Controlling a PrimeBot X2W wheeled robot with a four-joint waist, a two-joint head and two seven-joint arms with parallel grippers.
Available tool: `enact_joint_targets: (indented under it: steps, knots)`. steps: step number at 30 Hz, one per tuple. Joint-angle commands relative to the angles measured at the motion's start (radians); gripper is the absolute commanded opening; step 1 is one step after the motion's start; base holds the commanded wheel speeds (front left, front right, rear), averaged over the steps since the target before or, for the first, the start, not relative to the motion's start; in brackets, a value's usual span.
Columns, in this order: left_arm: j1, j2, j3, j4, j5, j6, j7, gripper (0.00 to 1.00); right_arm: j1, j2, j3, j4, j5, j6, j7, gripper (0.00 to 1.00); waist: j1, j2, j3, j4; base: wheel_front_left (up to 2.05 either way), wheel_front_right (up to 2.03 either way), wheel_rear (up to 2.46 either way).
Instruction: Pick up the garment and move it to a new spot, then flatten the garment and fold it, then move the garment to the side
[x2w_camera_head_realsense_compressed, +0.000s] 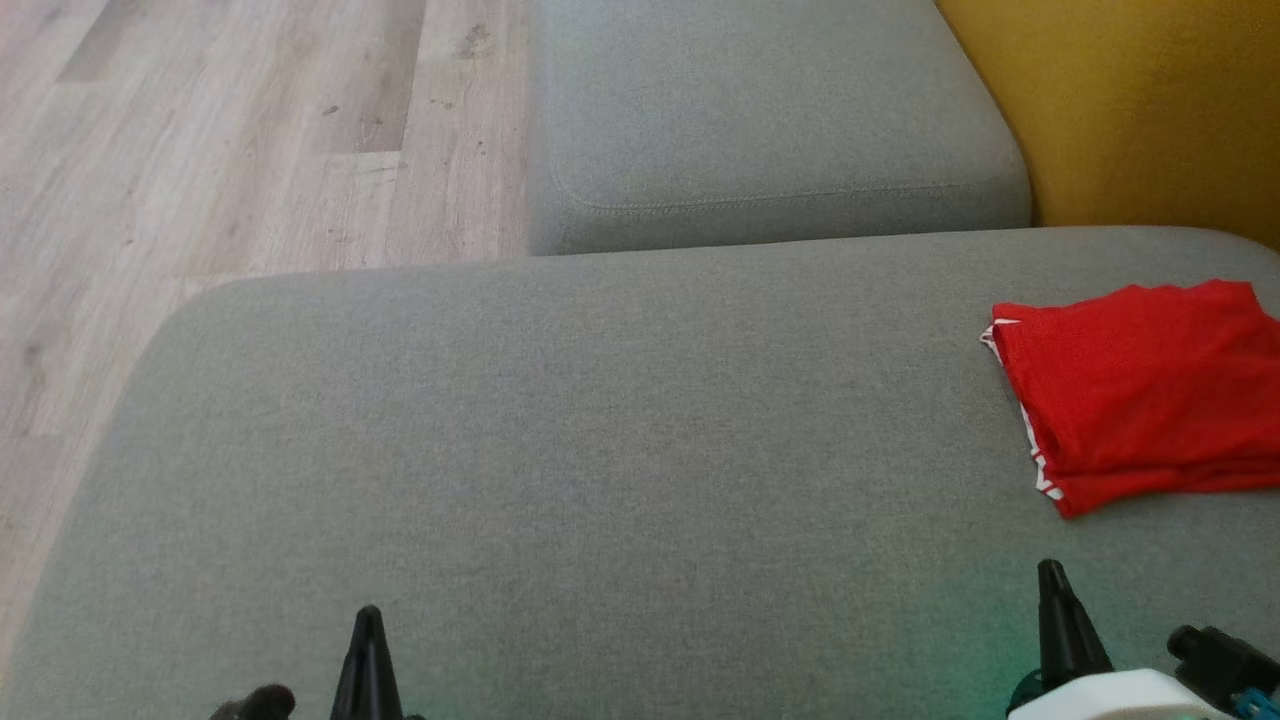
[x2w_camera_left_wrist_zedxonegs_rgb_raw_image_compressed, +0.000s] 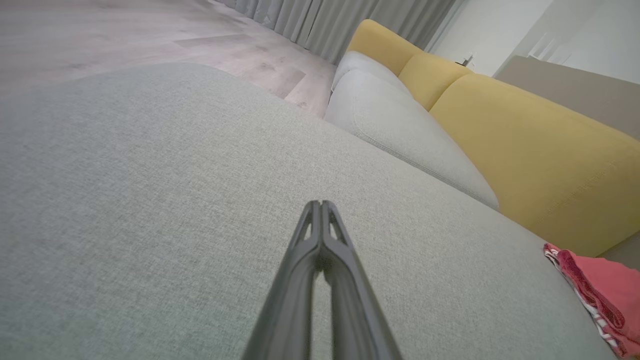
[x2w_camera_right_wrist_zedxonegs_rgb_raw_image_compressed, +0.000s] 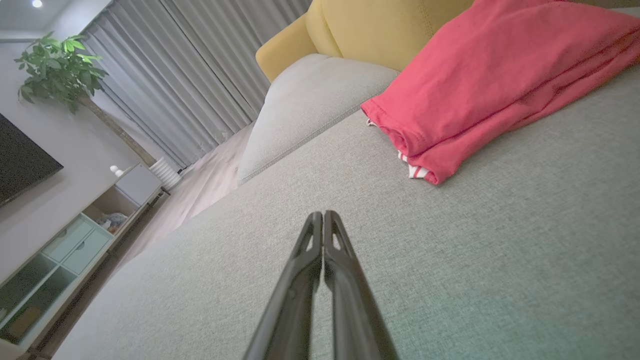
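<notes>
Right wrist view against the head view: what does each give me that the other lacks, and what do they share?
Right wrist view: a potted plant, grey curtains, a low cabinet and a dark screen. Head view: the left hand, shut, at the lower left. Shared: the folded red garment lying on the grey cushion, the yellow backrest, the wood floor, and the right hand, shut and empty.

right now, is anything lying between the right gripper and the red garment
No, that stretch is bare grey sofa cushion. The right wrist view shows it from the shut right gripper up to the folded red garment; the head view agrees.
</notes>
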Motion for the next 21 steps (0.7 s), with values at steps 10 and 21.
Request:
enact_joint_targets:
  steps: [10,21]
  knots:
    - [-0.079,0.013,0.059,-0.027,-0.142,-0.033,0.031,0.0,-0.079,-0.003,-0.012,-0.042,0.147,0.003,0.037,0.0,-0.0001,0.0,0.017,-0.001,0.0,0.0,0.0]
    - [-0.103,0.014,0.09,-0.026,-0.259,-0.057,0.058,0.0,-0.102,-0.003,-0.026,-0.048,0.267,0.003,0.066,0.0,-0.0001,0.0,0.033,-0.002,0.0,0.0,0.0]
